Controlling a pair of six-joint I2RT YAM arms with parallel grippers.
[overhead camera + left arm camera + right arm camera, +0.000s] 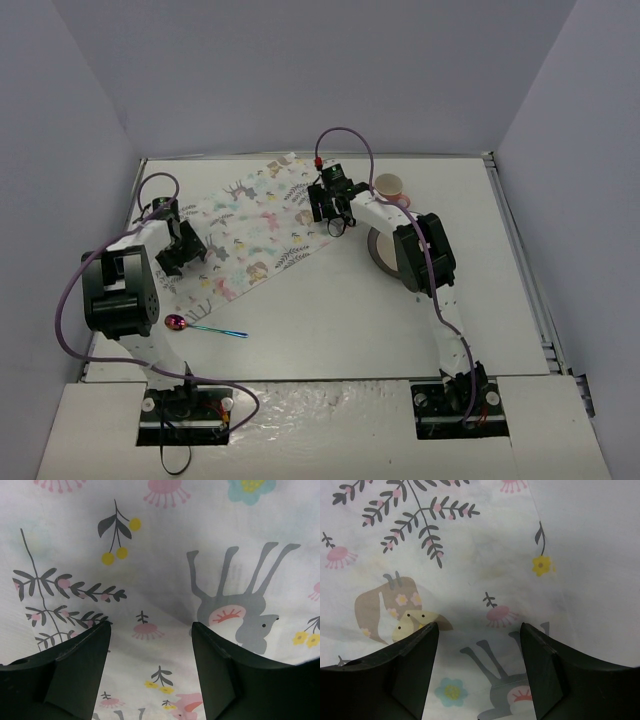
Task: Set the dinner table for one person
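Note:
The dinner table (pixel 330 310) is a large white tabletop. A white cloth placemat (pixel 255 225) printed with pastel animals and leaves lies on it at a slant, left of centre. My left gripper (pixel 180 250) is open over the placemat's near left end; in its wrist view the jaws (pixel 151 630) stand wide apart, empty, close above the cloth (pixel 160 555). My right gripper (pixel 335 215) is open over the placemat's far right end; its jaws (pixel 479 630) are empty above the cloth (pixel 470 570), with bare table (pixel 600 555) to the right.
A spoon (pixel 200 327) with a shiny pink bowl and blue handle lies near the left arm's base. A small pinkish cup (pixel 390 185) stands at the back right. A round plate (pixel 380 250) lies mostly hidden under the right arm. Grey walls surround the table.

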